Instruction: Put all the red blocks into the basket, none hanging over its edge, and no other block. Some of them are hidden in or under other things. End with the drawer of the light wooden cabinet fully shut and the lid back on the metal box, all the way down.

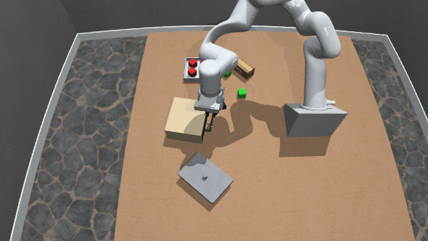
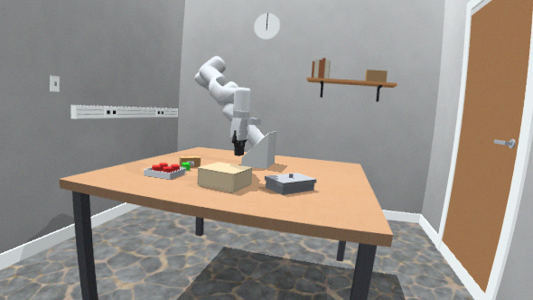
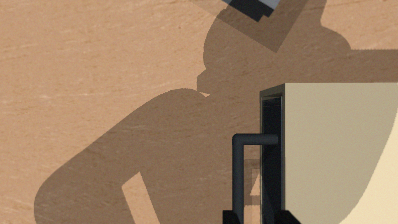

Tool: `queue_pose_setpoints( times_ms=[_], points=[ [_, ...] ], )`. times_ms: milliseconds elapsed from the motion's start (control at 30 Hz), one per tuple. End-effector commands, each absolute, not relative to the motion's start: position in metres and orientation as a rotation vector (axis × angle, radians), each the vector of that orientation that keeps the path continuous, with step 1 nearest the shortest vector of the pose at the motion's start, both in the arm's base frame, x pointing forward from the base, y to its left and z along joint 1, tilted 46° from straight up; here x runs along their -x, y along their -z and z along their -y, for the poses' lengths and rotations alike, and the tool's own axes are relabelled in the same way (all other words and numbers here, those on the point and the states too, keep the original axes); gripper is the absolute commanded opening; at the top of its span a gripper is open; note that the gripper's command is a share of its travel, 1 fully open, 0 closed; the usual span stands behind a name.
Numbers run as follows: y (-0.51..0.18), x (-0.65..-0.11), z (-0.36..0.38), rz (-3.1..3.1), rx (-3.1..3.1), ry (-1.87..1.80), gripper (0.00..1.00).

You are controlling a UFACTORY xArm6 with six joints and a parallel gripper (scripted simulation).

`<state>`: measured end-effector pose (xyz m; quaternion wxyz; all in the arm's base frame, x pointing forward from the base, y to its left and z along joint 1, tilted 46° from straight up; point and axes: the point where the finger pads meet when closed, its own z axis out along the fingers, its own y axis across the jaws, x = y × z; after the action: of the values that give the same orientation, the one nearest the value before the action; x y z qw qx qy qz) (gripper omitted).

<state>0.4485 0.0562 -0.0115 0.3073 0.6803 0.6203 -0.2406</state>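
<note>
The light wooden cabinet (image 1: 183, 115) (image 2: 217, 177) (image 3: 325, 130) has a dark front with a black handle (image 1: 208, 130) (image 3: 238, 175). Apart from the handle, no part of the drawer is seen sticking out. My gripper (image 1: 211, 114) (image 2: 238, 153) (image 3: 257, 219) is partly open and empty, above the handle, pointing down; in the wrist view its fingertips show on either side of the bar. Several red blocks (image 1: 191, 72) (image 2: 168, 169) lie in the basket (image 1: 185, 72) (image 2: 155, 174), which the arm partly hides. The metal box (image 2: 289, 188) has its lid (image 1: 214, 185) (image 2: 300, 179) on.
A green block (image 1: 241, 93) lies right of the cabinet. Another green block (image 1: 228, 74) (image 2: 186, 166) lies beside a small brown wooden box (image 1: 245, 68) (image 2: 195, 159). The metal box stands near the cabinet's front-side corner. The arm's base stands at the right in the top view.
</note>
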Motion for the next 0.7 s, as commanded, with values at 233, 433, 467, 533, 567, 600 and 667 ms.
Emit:
queue_pose_setpoints(
  times_ms=[233, 433, 467, 533, 567, 600, 667],
  points=[
    [-0.013, -0.448, -0.081, -1.64, -1.799, 0.633, 0.24],
    [-0.019, -0.447, -0.088, -1.64, -1.799, 0.633, 0.24],
    [-0.02, -0.447, -0.088, -1.64, -1.799, 0.633, 0.24],
    [-0.021, -0.447, -0.089, -1.64, -1.799, 0.633, 0.24],
    [-0.021, -0.447, -0.09, -1.64, -1.799, 0.633, 0.24],
    [-0.021, -0.447, -0.09, -1.64, -1.799, 0.633, 0.24],
    [-0.022, -0.447, -0.09, -1.64, -1.799, 0.633, 0.24]
  ],
)
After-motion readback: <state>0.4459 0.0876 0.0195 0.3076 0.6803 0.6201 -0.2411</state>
